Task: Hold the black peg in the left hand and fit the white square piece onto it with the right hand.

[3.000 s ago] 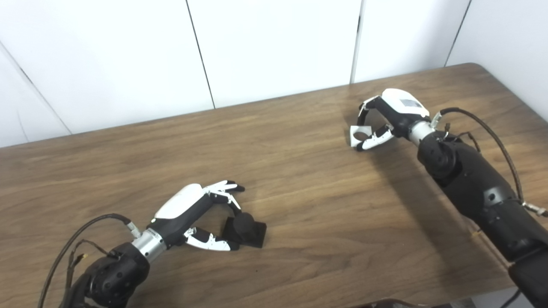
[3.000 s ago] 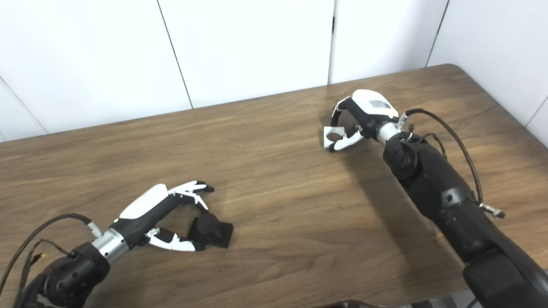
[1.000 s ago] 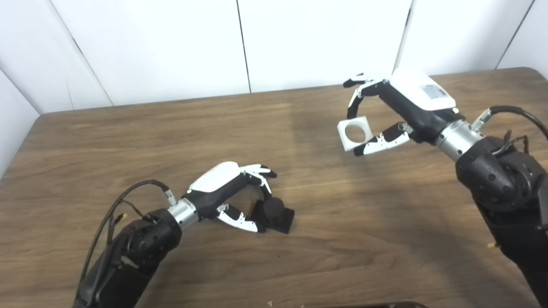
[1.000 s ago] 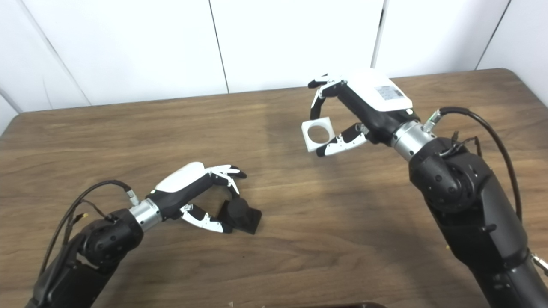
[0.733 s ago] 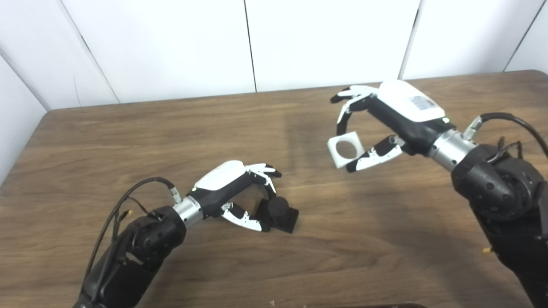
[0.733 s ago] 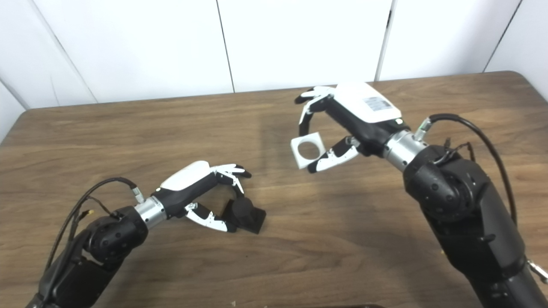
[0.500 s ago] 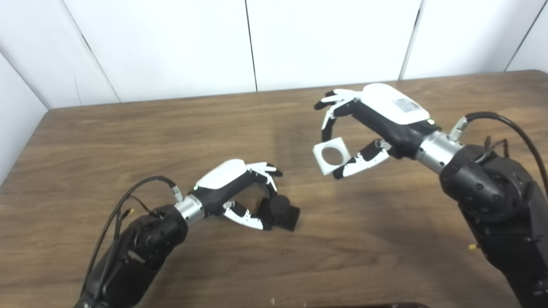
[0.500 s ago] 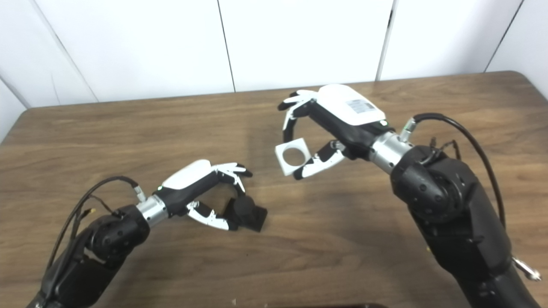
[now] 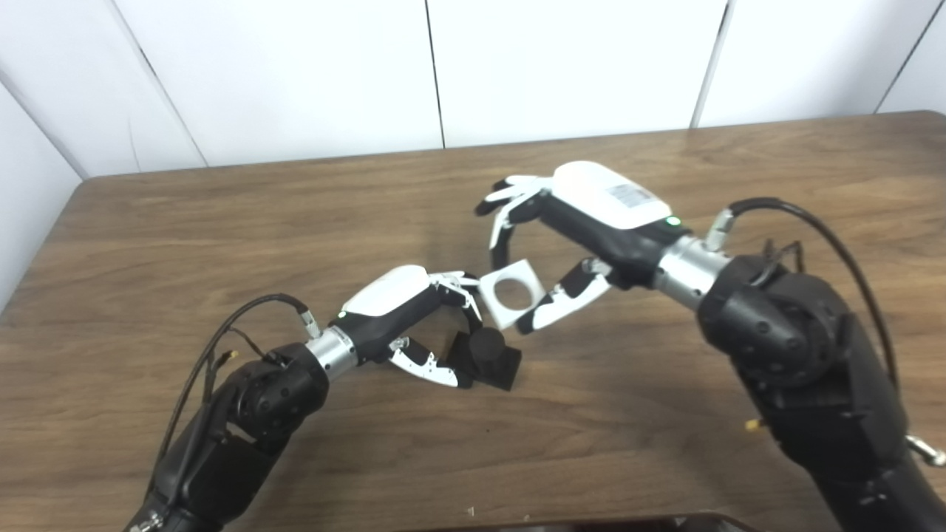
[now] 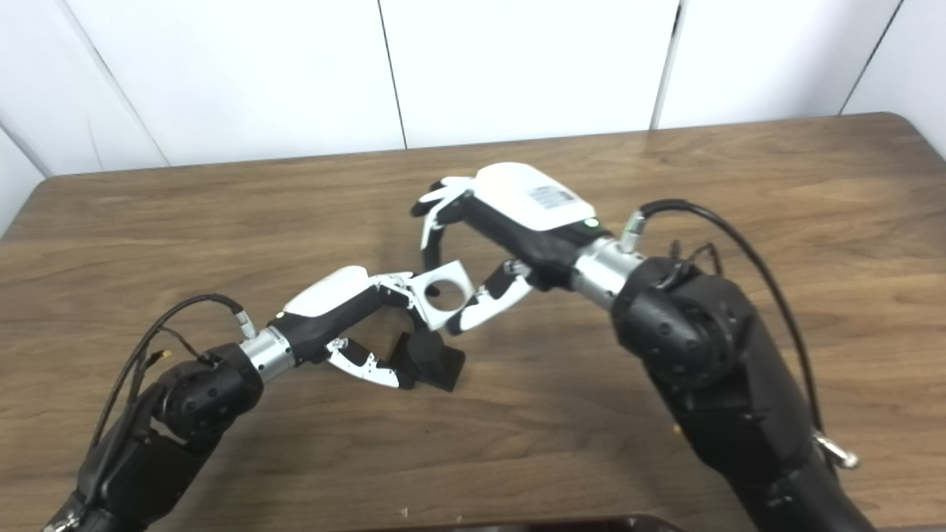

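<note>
The white square piece [image 9: 511, 293], seemingly light and rigid, is pinched at its edges by the right hand [image 9: 584, 229]; the black peg [image 9: 487, 357], at 6 o'clock, is clasped by the left hand [image 9: 403, 318].

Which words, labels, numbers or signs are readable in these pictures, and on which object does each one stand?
No text can be read.
The right hand has a small grey label on its white back cover; its print is too blurred to read.
The left hand, the white square piece, the black peg and the table show no writing.
</note>
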Controlling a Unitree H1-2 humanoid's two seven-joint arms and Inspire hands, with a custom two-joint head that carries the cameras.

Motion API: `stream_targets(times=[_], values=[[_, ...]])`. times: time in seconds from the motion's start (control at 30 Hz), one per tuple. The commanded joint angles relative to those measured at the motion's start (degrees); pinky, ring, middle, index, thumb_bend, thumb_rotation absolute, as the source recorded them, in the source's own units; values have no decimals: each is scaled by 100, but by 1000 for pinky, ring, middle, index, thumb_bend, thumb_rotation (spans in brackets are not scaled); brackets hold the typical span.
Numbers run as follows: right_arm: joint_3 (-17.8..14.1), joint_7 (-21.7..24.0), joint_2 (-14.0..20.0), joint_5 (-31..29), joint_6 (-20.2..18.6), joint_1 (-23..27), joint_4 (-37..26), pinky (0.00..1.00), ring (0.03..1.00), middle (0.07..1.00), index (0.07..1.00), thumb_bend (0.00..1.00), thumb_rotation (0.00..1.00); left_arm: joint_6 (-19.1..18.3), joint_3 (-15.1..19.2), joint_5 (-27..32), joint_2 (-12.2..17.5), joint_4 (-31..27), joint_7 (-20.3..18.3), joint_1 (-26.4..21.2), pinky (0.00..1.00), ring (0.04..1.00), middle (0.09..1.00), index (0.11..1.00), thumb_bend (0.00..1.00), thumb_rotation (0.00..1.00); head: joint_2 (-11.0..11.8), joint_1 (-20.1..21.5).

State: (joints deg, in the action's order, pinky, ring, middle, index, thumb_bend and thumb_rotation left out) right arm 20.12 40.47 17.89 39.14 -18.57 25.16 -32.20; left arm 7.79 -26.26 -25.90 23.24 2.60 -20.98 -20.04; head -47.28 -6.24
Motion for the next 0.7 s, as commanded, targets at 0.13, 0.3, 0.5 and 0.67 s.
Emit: stream_targets(times=[0.13, 0.3, 0.5, 0.67], values=[[132, 188, -152, 156, -96, 358, -165, 890, 909, 823, 478, 521, 142, -207, -231, -385, -49, 229, -239, 89, 939, 940, 874, 487, 520, 78, -20, -59], [214, 262, -217, 177, -123, 323, -103, 895, 908, 813, 478, 522, 140, -187, -236, -413, -45, 236, -226, 83, 935, 941, 871, 488, 520, 79, -25, -95], [260, 207, -262, 166, -77, 207, -10, 892, 897, 804, 478, 523, 140, -129, -241, -439, -37, 235, -194, 79, 916, 934, 863, 488, 520, 80, -30, -104], [259, 156, -270, 127, 6, 171, 87, 878, 896, 812, 478, 524, 139, -174, -238, -416, -38, 231, -226, 60, 933, 937, 863, 488, 519, 80, -52, -140]])
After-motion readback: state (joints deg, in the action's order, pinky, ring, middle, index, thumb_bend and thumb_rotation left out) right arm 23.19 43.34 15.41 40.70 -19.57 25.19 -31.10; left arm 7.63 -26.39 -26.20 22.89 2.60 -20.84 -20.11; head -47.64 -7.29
